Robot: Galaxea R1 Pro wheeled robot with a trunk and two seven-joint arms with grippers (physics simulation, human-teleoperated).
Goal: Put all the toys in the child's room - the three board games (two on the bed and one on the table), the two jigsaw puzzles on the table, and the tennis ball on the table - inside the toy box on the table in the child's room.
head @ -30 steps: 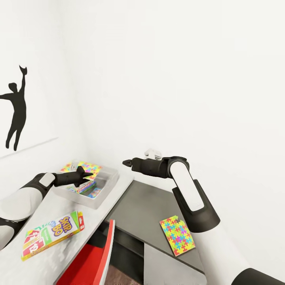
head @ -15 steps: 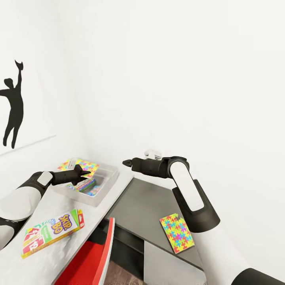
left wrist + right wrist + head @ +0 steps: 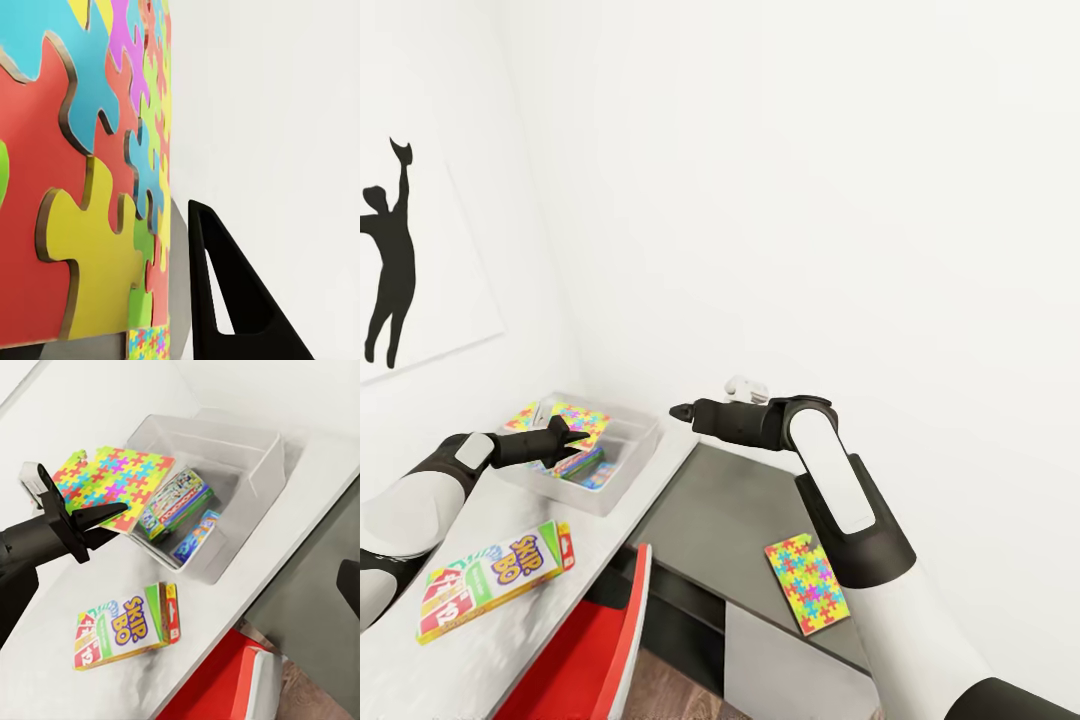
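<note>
Because it lies flat on the light desk top (image 3: pixel 480 640) nearest the robot, just beside the red chair (image 3: pixel 595 650), the Skip-Bo game box (image 3: pixel 495 580) is plainly one toy not yet put away, and it sits short of the bin where either arm could reach it; on the dark corner section of the desk (image 3: pixel 720 510), off to the right and well apart from the bin, a second puzzle sheet (image 3: pixel 808 583) lies flat for the same reason. Farther in, the left gripper (image 3: pixel 575 438) holds a puzzle sheet (image 3: pixel 116 484) by one edge, its fingers clamped on the sheet, which is tilted with its far side over the near rim of the grey toy bin (image 3: pixel 628 462); held this way it looks ready to be slid or dropped inside. Two game boxes (image 3: pixel 176 502) already rest in the bin, lying apart from one another, so I judge the sheet is kept high to clear them. The right gripper (image 3: pixel 678 410) hangs idle over the desk corner, beyond the bin's right end and touching nothing; whether its fingers are spread or closed I cannot tell. Behind it a small white object (image 3: pixel 745 385) sits against the white wall (image 3: pixel 810 200), too small to identify, and a black silhouette picture (image 3: pixel 390 260) hangs on the left wall
</note>
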